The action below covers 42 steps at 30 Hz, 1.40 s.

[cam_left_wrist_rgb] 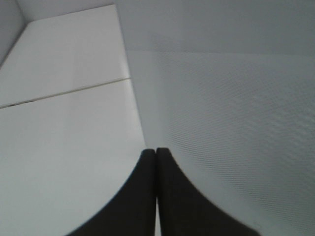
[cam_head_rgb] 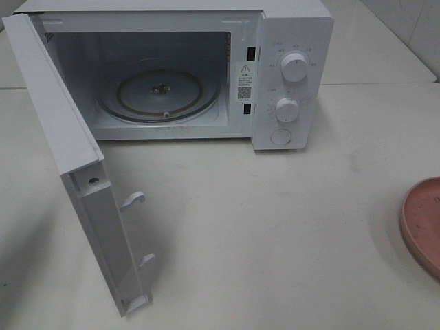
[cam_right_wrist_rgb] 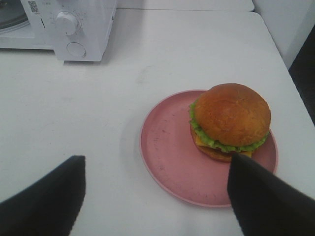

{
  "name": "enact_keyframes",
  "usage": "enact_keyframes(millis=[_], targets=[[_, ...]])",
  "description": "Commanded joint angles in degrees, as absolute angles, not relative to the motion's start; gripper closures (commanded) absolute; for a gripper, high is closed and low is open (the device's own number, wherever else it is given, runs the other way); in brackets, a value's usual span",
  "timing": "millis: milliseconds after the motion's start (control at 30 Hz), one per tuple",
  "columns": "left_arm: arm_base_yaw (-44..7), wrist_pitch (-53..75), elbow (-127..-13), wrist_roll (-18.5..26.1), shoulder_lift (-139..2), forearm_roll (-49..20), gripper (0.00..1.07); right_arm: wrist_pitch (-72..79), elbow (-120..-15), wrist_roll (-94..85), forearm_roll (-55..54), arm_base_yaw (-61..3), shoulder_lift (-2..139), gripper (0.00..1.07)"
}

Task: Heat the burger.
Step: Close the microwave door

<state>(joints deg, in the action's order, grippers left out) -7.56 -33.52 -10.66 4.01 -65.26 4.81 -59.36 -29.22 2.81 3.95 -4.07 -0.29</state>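
Exterior high view, microwave: a white microwave (cam_head_rgb: 172, 69) fills the upper half of the frame, standing on a white surface (cam_head_rgb: 275, 234).
Exterior high view, door: the microwave door (cam_head_rgb: 75, 165) is swung wide open toward the lower left of the frame, its two latch hooks showing on the inner edge.
Exterior high view, inside: a round glass turntable (cam_head_rgb: 159, 91) lies in the lit cavity, with nothing on it.
Exterior high view, controls: two round knobs (cam_head_rgb: 294, 67) sit one above the other on the panel at the upper right, with a round button (cam_head_rgb: 281, 136) beneath them.
Exterior high view, plate: only the edge of a pink plate (cam_head_rgb: 423, 223) shows at the right border; the burger and both arms are out of frame.
Left wrist view, gripper: the left gripper (cam_left_wrist_rgb: 156, 157) reaches up from the lower centre, its two dark fingers pressed together with nothing between them.
Left wrist view, surroundings: a pale, finely textured panel fills the right side; it is the outside of the microwave door.
Right wrist view, burger: the burger (cam_right_wrist_rgb: 230, 120), with a golden-brown bun and green lettuce, sits on the right part of the pink plate at centre right.
Right wrist view, gripper: the right gripper (cam_right_wrist_rgb: 155, 196) is spread wide, one dark finger at lower left, the other at lower right just in front of the burger; it holds nothing.
Right wrist view, background: the microwave's control panel shows at upper left.
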Motion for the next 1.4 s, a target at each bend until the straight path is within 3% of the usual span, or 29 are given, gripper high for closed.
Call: enact_keyframes(millis=[33,133,433,667,933,1100,1400], targets=[[-11.17,-39.71,-11.34,-0.52,-70.47,8.88,1.07,-59.13,-28.99,2.52,3.84,-3.72,-1.78,0.31],[-11.80,-40.85,-11.34,-0.92,-71.33,9.51,1.07,-59.13,-28.99,2.52,3.84,-3.72,-1.78,0.31],[-21.77,-50.42,-12.66,-2.12,-79.98,8.94,1.07,-59.13,-28.99,2.52,3.84,-3.72,-1.78,0.31],[-32.09,-56.09,-16.79,2.52,-87.78,-2.69,1.07,-59.13,-28.99,2.52,3.84,-3.72,-1.78,0.31],[-39.94,-57.58,-23.72,7.79,-94.48,-15.24,1.07,-59.13,-28.99,2.52,3.84,-3.72,-1.78,0.31],[-42.06,-57.58,-28.82,8.88,-97.92,-20.05,1.07,-59.13,-28.99,2.52,3.84,-3.72,-1.78,0.31],[-42.34,-55.69,-36.73,9.57,-102.73,-22.69,1.07,-59.13,-28.99,2.52,3.84,-3.72,-1.78,0.31]])
